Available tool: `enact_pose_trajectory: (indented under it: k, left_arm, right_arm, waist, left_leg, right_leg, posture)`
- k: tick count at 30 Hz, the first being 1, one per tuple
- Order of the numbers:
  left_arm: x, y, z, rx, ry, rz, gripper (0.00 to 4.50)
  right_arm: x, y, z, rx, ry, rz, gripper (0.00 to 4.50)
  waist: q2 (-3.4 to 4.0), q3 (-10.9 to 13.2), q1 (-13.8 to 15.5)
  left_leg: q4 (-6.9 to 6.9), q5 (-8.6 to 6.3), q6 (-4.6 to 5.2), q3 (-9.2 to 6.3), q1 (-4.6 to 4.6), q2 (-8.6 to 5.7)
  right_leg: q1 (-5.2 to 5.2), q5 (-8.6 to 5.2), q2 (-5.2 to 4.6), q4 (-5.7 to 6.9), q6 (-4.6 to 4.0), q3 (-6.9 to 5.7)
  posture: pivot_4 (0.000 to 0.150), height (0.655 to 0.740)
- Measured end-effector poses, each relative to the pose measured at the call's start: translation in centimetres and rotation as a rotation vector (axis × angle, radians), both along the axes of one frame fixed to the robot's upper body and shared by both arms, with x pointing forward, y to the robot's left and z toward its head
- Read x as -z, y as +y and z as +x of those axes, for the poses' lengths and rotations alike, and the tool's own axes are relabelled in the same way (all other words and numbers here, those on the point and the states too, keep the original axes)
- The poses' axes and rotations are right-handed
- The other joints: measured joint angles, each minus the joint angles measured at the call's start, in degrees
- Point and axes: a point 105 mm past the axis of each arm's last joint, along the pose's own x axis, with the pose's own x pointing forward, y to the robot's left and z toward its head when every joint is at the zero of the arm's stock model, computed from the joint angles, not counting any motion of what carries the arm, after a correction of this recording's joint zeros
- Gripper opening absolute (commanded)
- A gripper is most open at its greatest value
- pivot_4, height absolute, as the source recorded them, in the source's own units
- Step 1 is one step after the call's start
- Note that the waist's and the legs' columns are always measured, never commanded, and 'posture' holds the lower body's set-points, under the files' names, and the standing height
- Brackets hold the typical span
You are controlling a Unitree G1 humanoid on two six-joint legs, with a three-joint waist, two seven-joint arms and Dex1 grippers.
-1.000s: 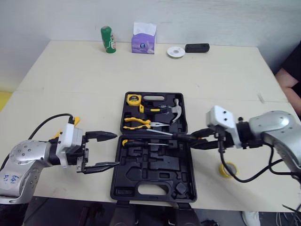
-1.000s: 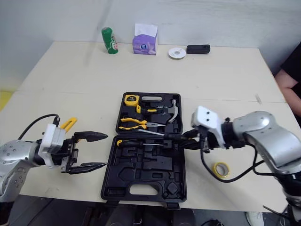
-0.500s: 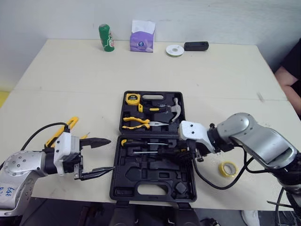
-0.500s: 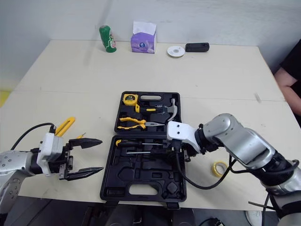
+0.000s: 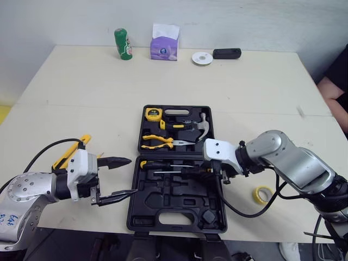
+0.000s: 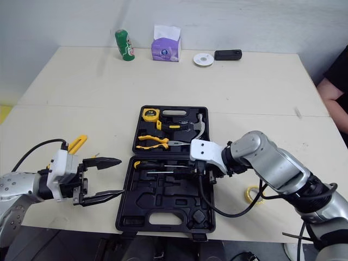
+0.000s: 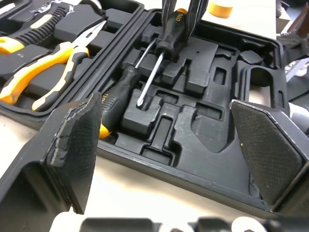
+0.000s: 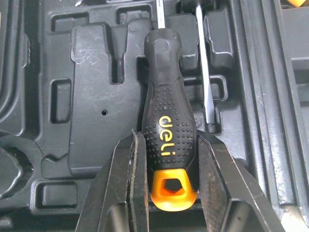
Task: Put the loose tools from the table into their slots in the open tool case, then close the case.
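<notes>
The black tool case [image 5: 132, 209] lies open mid-table. Its far half holds a tape measure [image 5: 154, 114], pliers [image 5: 157, 142] and a hammer [image 5: 202, 126]. My right gripper [image 8: 167, 137] is shut on a black screwdriver [image 8: 166, 111] with an orange end. It holds the tool low over the near half's moulded slots, shaft pointing to my left. Another screwdriver [image 7: 113, 101] lies in the slot just beyond it. My left gripper [image 5: 132, 175] stands open at the case's left edge, holding nothing. A yellow knife [image 5: 68, 155] lies by my left arm.
A yellow tape roll [image 5: 263, 194] lies on the table right of the case. Along the far edge stand a green bottle [image 5: 123, 43], a purple tissue box [image 5: 165, 48], a white disc [image 5: 202, 58] and a black device [image 5: 227, 53]. A person's dark sleeve [image 5: 334, 87] shows at far right.
My right gripper carried the screwdriver left from the case's right edge, down over the near half's slots. The left gripper stayed open beside the case, shifting only slightly.
</notes>
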Motion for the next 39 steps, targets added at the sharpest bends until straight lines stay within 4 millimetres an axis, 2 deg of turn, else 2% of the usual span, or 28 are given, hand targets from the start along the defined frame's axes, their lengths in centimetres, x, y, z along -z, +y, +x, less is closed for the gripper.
enact_pose_trajectory:
  k: [13,29,31,33,34,35,39]
  left_arm:
    - [-0.4,-0.1,0.1,0.012,0.003,-0.005,4.50]
    - [0.4,0.0,-0.6,0.018,0.015,-0.012,4.50]
    - [0.5,0.0,-0.6,0.020,0.014,-0.014,4.50]
    - [0.6,0.0,-0.7,0.022,0.016,-0.013,4.50]
    - [0.6,0.0,-0.8,0.023,0.016,-0.014,4.50]
    - [0.6,0.1,-0.8,0.025,0.017,-0.014,4.50]
    - [0.8,0.1,-1.0,0.031,0.020,-0.014,4.50]
  right_arm:
    - [0.2,0.1,-0.6,-0.009,0.018,-0.030,0.95]
    - [0.4,0.1,-0.7,0.029,0.032,-0.035,0.95]
    - [0.4,0.2,-0.7,0.038,0.039,-0.029,1.98]
    - [0.5,0.4,-1.0,0.024,0.058,-0.024,2.76]
    - [0.6,0.6,-1.2,0.019,0.066,-0.022,3.36]
    - [0.6,0.7,-1.2,0.015,0.068,-0.019,3.75]
    - [0.5,0.3,-0.9,0.032,0.068,-0.022,3.75]
  waist:
    - [-0.03,-0.02,0.02]
    - [-0.09,-0.05,-0.04]
    - [-0.11,-0.07,-0.08]
    - [-0.11,-0.07,-0.15]
    - [-0.11,-0.07,-0.23]
    - [-0.11,-0.07,-0.35]
    - [-0.11,-0.07,-0.65]
  left_leg:
    - [0.00,0.00,0.00,0.00,0.00,0.00]
    - [0.03,0.00,0.00,0.00,0.03,0.00]
    - [0.03,0.00,-0.01,0.00,0.04,0.00]
    - [0.03,0.01,-0.01,0.00,0.04,0.01]
    - [0.04,0.01,-0.01,0.00,0.04,0.01]
    - [0.05,0.03,0.00,0.00,0.05,0.01]
    - [0.03,0.06,0.01,0.00,0.05,0.01]
  right_leg:
    - [0.00,0.00,0.00,0.02,0.00,0.00]
    - [0.01,0.00,0.00,0.01,0.00,0.02]
    - [0.01,0.00,0.00,0.01,0.00,0.02]
    - [0.01,0.00,0.00,0.01,0.00,0.02]
    - [0.01,0.00,0.00,0.01,0.00,0.02]
    - [0.01,0.01,-0.01,0.02,-0.02,0.03]
    - [0.01,0.04,-0.02,0.04,-0.06,0.02]
  posture:
    - [0.150,0.7400]
    - [0.150,0.7400]
    - [0.150,0.7400]
    - [0.150,0.7400]
    - [0.150,0.7400]
    - [0.150,0.7400]
    - [0.150,0.7400]
